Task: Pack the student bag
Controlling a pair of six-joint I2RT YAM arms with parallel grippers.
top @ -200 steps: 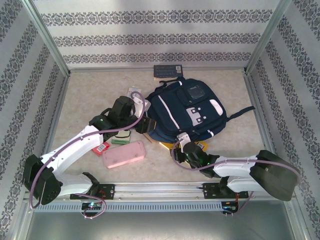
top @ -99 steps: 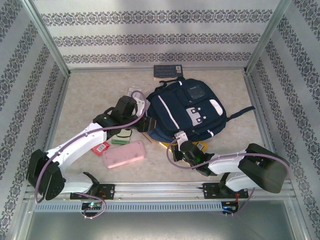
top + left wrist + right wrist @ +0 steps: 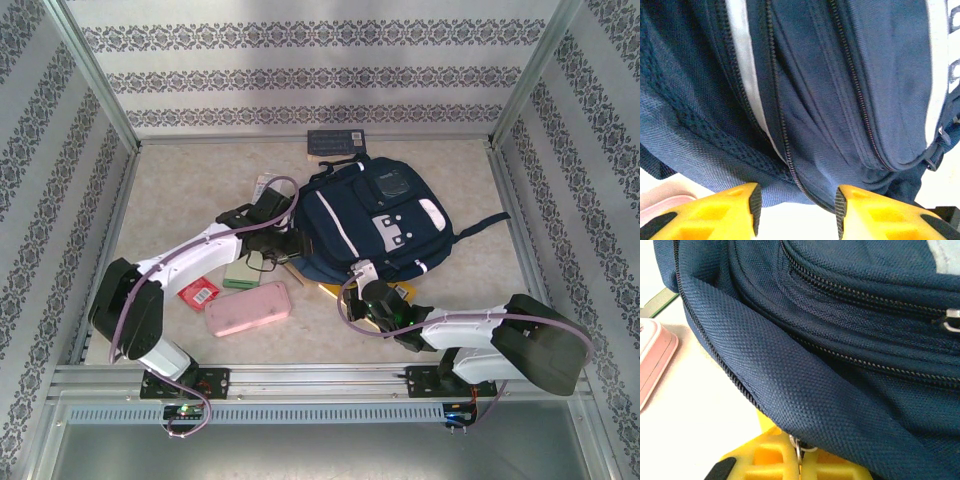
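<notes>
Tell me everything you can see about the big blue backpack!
The student bag is navy woven fabric with thin white stripes, pale buckle patches, front pockets and several zippers. It lies flat, front side up, in the middle of the table, with a dark strap trailing off to the right. The right hand is shut on a metal zipper pull at the bag's near edge. The left hand is open, close beside the bag's left side.

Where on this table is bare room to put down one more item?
The beige table is bare at its far left corner, between the left wall and the navy blue fabric backpack, and on the right, between backpack and right wall. It is crowded left of the backpack, around the pink rectangular case and small red packet.
</notes>
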